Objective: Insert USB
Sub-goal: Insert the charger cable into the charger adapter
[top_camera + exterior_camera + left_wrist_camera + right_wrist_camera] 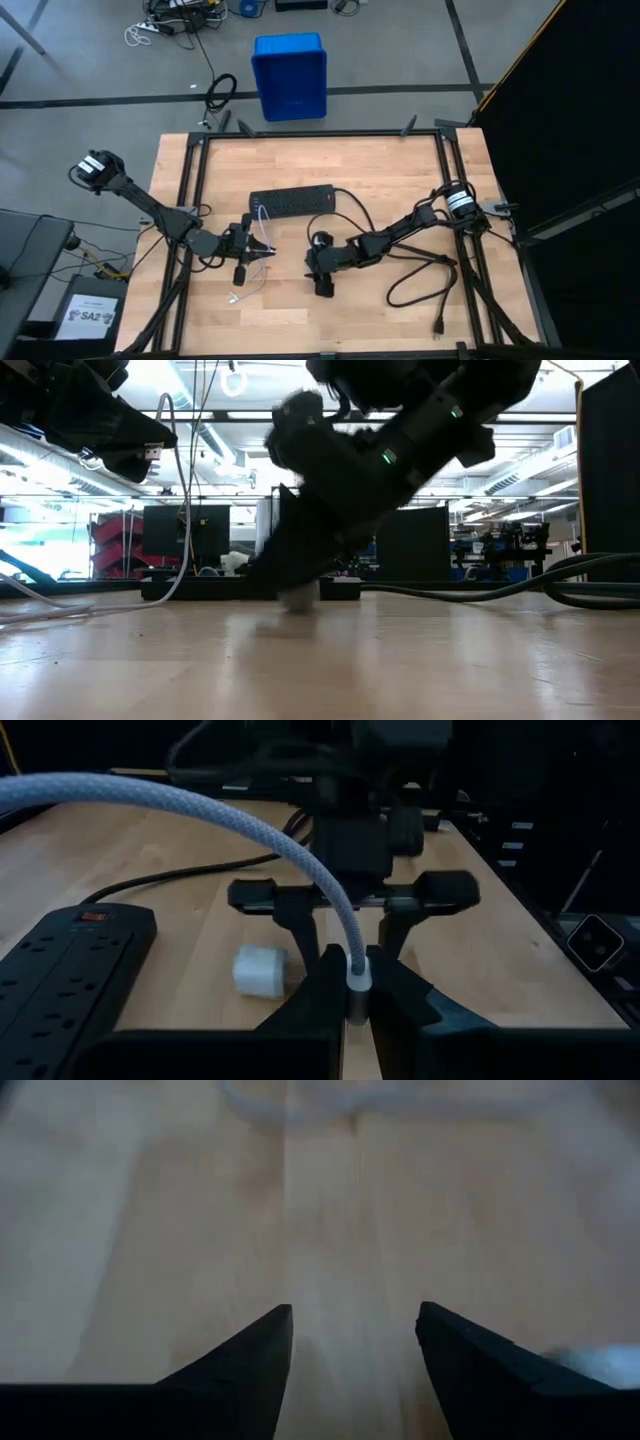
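Note:
The USB is a thin whitish braided cable [200, 815]. It loops on the table near the power strip [292, 203], and one plug end is in my left gripper [355, 985], which is shut left of the table's middle [266, 250]. My right gripper [352, 1320] stands open opposite it, just right of centre [322, 278], tilted down at bare wood with nothing between its fingers. A small white cube adapter [262, 970] rests on the table just beside one right finger [300, 935]. It also shows under that gripper in the low view [297, 598]. My left gripper pinches the USB's plug end [357, 1005] between its two fingers, just below the white collar [358, 978]. The fingers come nearly level from the table's left. The plug is held clear of the table, and the cable arcs up and away from it, then hangs slack down to the wood [170, 575].
The black power strip lies at the table's far middle, close to both grippers. Its thick black cord [420, 285] loops over the right half, ending in a plug [438, 325] near the front edge. A blue bin [290, 75] stands on the floor beyond the far edge.

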{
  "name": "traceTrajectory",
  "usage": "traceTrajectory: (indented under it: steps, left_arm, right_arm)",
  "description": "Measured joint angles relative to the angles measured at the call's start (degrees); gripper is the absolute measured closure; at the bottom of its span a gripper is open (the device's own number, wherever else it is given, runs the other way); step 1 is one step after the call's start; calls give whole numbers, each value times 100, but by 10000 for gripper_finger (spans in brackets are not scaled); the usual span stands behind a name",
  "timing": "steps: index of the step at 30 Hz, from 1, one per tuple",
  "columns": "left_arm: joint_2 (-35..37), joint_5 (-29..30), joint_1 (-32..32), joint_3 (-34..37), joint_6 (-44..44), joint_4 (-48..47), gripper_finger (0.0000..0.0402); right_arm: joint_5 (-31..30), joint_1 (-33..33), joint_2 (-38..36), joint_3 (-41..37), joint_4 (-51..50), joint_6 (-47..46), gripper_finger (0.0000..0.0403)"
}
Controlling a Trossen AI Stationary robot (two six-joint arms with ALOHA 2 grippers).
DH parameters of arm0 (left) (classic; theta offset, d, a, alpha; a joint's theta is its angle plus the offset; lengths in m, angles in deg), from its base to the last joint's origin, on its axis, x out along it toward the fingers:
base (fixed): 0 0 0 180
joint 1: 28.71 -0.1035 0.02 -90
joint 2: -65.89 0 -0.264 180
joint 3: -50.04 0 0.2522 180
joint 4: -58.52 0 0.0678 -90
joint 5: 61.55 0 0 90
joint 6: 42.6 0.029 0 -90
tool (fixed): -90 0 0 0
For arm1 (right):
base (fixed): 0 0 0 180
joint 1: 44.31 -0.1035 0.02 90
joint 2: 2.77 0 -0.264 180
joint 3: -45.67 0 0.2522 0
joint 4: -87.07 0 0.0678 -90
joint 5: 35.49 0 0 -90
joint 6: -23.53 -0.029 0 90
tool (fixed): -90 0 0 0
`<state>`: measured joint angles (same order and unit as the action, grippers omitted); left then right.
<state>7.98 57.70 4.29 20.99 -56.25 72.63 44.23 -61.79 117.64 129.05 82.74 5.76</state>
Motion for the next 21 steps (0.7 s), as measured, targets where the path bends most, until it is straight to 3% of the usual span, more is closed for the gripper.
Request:
traceTrajectory:
  steps: [14, 21]
  left_arm:
    - [-28, 0, 0, 2, -13, -37, 392]
    - [-28, -2, 0, 4, -15, -28, 392]
  right_arm:
    - [-64, -233, -334, 5, -1406, -473, 218]
    - [-1038, -233, -1047, 2, -1866, -800, 220]
